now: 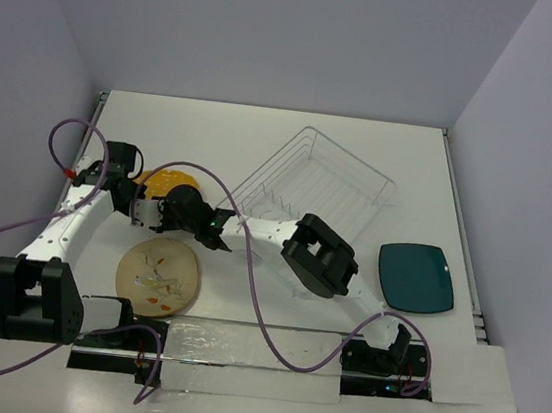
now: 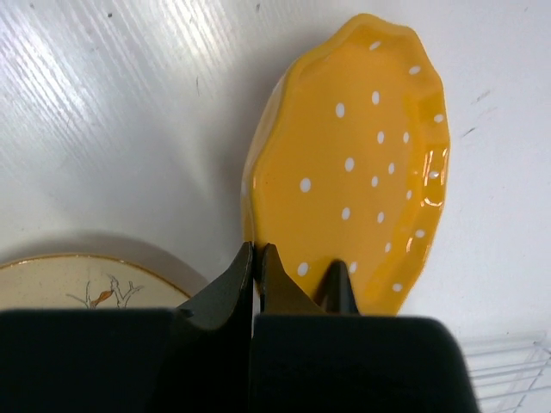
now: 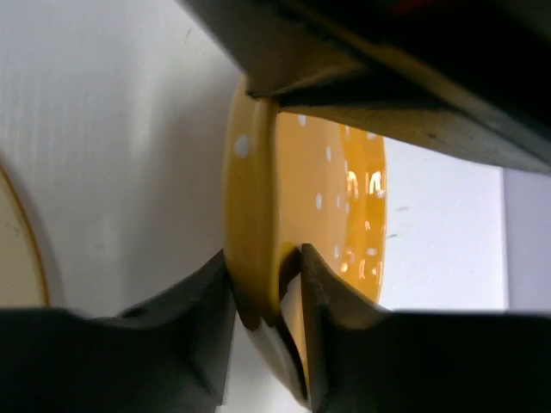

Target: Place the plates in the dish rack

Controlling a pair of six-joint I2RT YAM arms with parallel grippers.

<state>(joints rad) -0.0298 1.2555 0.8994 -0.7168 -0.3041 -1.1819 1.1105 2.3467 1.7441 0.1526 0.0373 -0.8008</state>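
Pale lilac walls (image 1: pixel 277 35) close in a white desk (image 1: pixel 204 132). From above, the wire rack (image 1: pixel 314 181) sits toward the far middle of the desk, turned at an angle. The teal plate (image 1: pixel 415 277) lies flat to the right, apart from the rack. The beige plate (image 1: pixel 158 276) lies flat at the near left. The yellow plate (image 1: pixel 170 180) is left of the rack, outside it, and is partly hidden where the left arm (image 1: pixel 61 231) and the right arm (image 1: pixel 273 231) meet over it. A purple cable (image 1: pixel 254 305) loops across the desk.

In the left wrist view, the yellow plate stands tilted up on its edge, dotted face showing. The left tool (image 2: pixel 256 258) is clenched on its near rim. The beige plate shows at the lower left and a corner of the rack at the lower right.

In the right wrist view, the right tool (image 3: pixel 265 284) is closing on the yellow plate's rim, one finger on each face. The left tool pinches the same rim farther along, at the top of the view. A sliver of the beige plate shows at the left edge.
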